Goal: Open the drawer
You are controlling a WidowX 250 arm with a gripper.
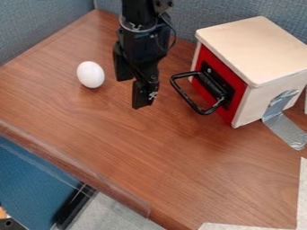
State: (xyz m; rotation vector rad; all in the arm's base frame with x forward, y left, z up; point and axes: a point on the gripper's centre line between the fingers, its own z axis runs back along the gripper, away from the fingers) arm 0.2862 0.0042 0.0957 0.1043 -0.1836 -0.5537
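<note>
Red is the front of the drawer (240, 93), which in the camera view sits at the right, in the side of a pale wooden box (255, 47). This front is level with the box, so I judge the drawer to be closed. Its black handle (186, 98) sticks out towards the left. The claw (133, 92) hangs over the bench (150, 157), to the left of the handle and apart from it. Its two fingers stand apart from each other, and I see nothing between them.

The step in hand, as I judge it, is the approach to the handle; the pulling is not yet begun. For the next move, the claw should go to the right and bring its fingers around the bar, or hook one finger behind it. After this, the pull should go to the left and a little near, straight out from the front. If it goes askew, the drawer could jam, or the claw could slip off the bar.

About the containers: the inside of the drawer is hidden, so I cannot tell what it holds. Silver tape (286, 128) runs from the box down to the bench, and probably it helps against sliding. A white egg (90, 74) lies at the left, outside the box.
</note>
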